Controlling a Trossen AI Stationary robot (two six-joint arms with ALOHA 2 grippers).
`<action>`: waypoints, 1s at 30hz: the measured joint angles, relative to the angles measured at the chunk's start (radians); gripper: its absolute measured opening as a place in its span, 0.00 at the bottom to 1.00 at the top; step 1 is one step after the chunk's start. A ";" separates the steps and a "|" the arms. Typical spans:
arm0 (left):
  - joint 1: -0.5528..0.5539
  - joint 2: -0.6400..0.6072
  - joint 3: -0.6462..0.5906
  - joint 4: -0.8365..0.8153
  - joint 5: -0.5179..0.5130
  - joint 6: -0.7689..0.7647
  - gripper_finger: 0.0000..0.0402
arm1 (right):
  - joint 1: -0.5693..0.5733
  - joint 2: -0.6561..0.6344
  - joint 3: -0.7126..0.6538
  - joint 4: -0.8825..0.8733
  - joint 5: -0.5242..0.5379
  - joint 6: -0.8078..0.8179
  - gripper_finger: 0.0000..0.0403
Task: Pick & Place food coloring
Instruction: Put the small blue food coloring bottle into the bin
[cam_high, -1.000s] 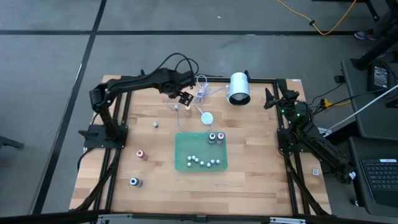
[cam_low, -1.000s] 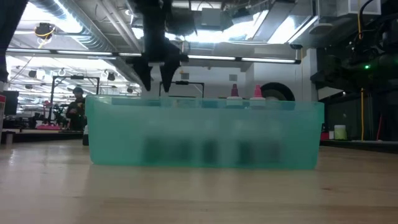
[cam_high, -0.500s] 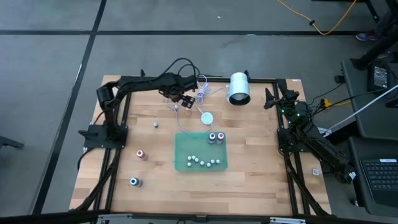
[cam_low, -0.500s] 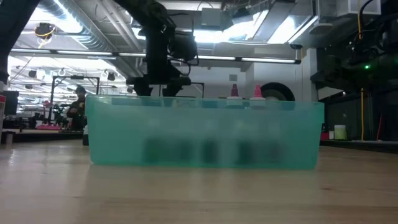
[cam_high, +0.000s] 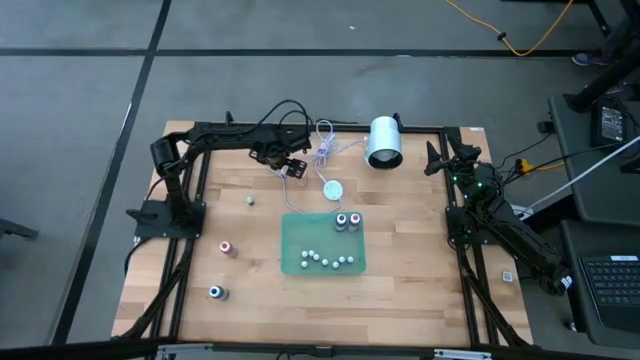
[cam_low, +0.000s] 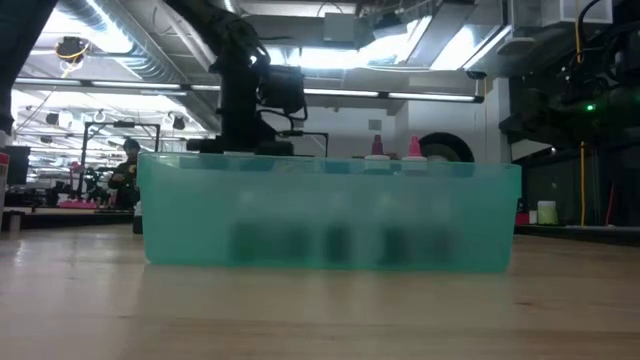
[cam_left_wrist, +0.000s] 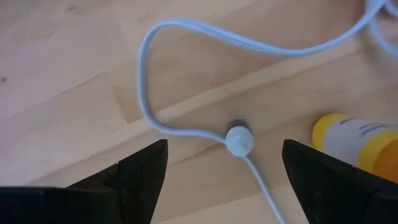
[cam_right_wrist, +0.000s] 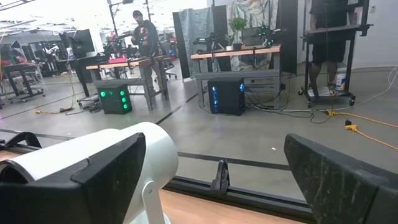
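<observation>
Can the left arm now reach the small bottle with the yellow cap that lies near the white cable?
Probably yes. The left claw is open just above the table; the yellow-capped bottle lies beside it, with only the thin white cable between.

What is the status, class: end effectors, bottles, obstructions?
Left end effector open, low over the white cable, an orange-capped bottle beside it. Right end effector open, parked by the white cylinder. Two bottles in the tray; cable in the way.

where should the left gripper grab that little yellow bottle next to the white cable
Across its white labelled middle, coming down from above. The yellow bottle seems to lie on its side on the wood, so its narrow body should fit between the open fingers once the left gripper shifts over it, clear of the white cable.
</observation>
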 joint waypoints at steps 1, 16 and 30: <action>-0.002 -0.005 -0.015 0.028 0.002 0.005 0.77 | 0.000 0.000 0.000 0.000 0.000 0.000 0.95; -0.006 -0.034 -0.149 0.212 0.047 0.215 0.77 | 0.000 0.000 0.000 0.000 0.000 0.000 0.95; -0.006 -0.055 -0.159 0.220 0.082 0.285 0.77 | 0.000 0.000 0.000 0.000 0.000 0.000 0.95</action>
